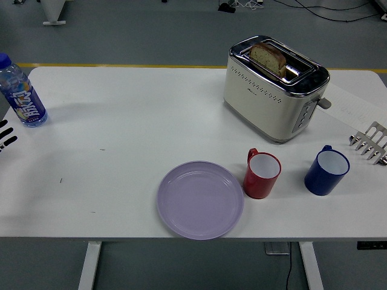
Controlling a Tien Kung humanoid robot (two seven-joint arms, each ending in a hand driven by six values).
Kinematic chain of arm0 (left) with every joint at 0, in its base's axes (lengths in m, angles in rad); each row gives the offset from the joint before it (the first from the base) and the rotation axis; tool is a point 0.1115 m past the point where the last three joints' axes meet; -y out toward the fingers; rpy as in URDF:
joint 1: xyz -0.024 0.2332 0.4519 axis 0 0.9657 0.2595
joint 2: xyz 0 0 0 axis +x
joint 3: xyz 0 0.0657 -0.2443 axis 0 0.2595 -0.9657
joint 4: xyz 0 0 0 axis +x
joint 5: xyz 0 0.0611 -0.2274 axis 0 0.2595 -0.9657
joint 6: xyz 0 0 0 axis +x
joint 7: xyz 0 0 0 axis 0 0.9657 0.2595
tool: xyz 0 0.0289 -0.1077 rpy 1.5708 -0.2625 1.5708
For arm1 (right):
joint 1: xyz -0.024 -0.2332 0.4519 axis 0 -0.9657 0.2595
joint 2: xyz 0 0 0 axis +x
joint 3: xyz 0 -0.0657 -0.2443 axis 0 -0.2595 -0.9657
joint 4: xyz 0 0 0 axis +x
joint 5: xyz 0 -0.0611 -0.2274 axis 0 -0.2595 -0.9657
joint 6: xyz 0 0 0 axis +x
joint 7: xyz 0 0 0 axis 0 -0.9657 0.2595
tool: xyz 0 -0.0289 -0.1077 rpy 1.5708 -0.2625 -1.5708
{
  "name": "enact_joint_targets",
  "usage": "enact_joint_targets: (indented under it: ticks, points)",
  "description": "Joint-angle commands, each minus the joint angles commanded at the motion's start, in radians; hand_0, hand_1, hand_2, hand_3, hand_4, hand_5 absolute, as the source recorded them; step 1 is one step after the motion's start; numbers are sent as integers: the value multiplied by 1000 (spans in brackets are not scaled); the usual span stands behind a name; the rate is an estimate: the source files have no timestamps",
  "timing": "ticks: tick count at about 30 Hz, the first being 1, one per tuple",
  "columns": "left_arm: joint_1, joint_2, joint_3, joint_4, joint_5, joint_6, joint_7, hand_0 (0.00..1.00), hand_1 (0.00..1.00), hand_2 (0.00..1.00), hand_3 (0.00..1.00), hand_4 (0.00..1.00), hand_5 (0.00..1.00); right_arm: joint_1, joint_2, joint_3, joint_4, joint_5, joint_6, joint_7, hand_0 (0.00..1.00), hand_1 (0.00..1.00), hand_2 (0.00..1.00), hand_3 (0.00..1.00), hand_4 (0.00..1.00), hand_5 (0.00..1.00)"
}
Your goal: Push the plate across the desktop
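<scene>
A lilac plate (200, 199) lies flat on the white table (121, 121) near its front edge, just left of a red mug (262, 174). Only the black-and-white fingertips of my left hand (6, 136) show at the far left edge, well away from the plate and below a water bottle (22, 93). The fingers look spread and hold nothing. My right hand is out of view.
A cream toaster (275, 86) with a slice of bread in it stands at the back right. A blue mug (326, 170) sits right of the red one. A metal rack (370, 142) pokes in at the right edge.
</scene>
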Motion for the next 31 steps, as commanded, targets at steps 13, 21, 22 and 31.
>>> enact_joint_targets:
  ticks: [13,21,22,31]
  points:
    - [-5,0,-17,-4,1,-2,0,665,733,729,710,571,998,15,-3,-9,1,9,1,4,562,549,665,593,310,447]
    - [-4,-1,-23,-4,0,-2,0,665,734,728,710,572,998,22,-5,-11,0,10,2,7,562,548,665,593,310,447]
    - [-5,-1,-24,-4,1,-2,0,665,734,728,710,572,998,24,-5,-11,0,11,2,7,562,548,665,593,310,447]
    - [-12,2,-31,-6,-1,0,-1,666,735,728,710,576,998,29,-5,-3,0,2,-1,2,562,549,666,594,309,447]
